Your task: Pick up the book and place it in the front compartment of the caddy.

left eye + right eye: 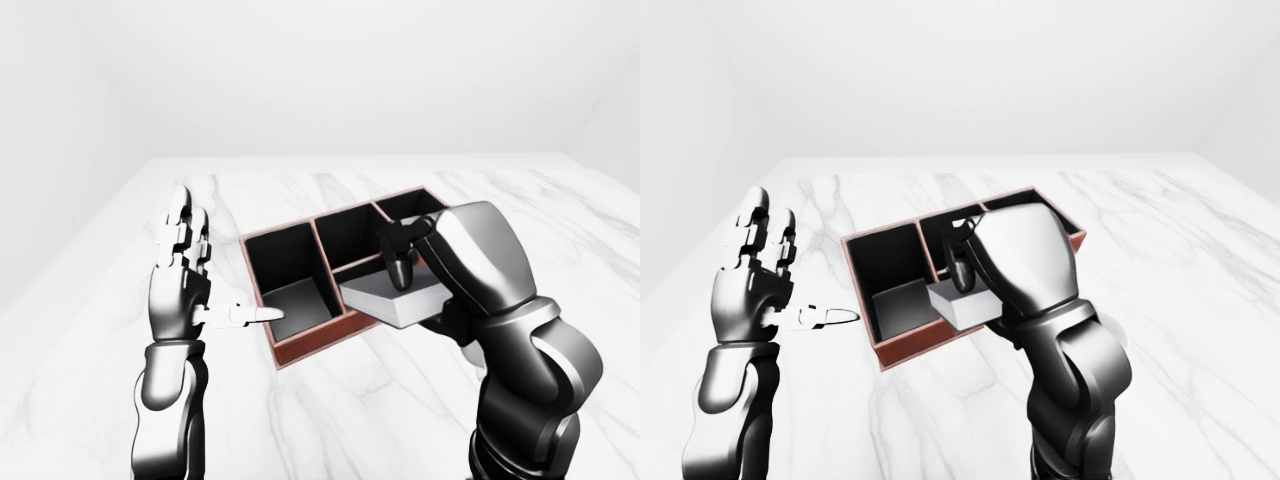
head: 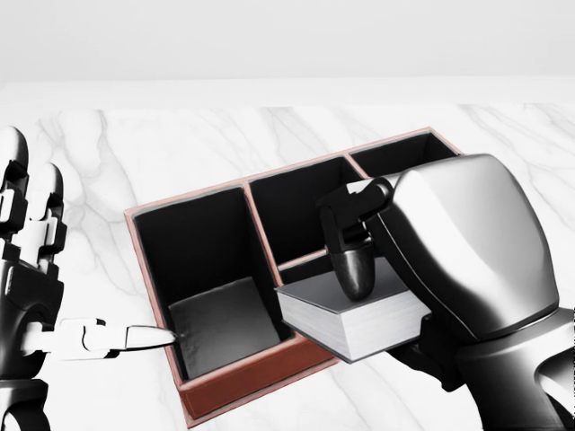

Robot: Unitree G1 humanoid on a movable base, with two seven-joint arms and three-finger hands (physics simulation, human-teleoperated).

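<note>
Grey book (image 2: 355,321) lies flat, seemingly above red-brown caddy (image 2: 235,382).

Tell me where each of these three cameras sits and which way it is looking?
Head view: on the head, looking down at the caddy; shows the right hand carrying the book.
Left-eye view: on the head, wider, looking across the marble table; shows both arms, the left hand open.
Right-eye view: its twin, set slightly aside.
All three share caddy, book and both hands.
</note>
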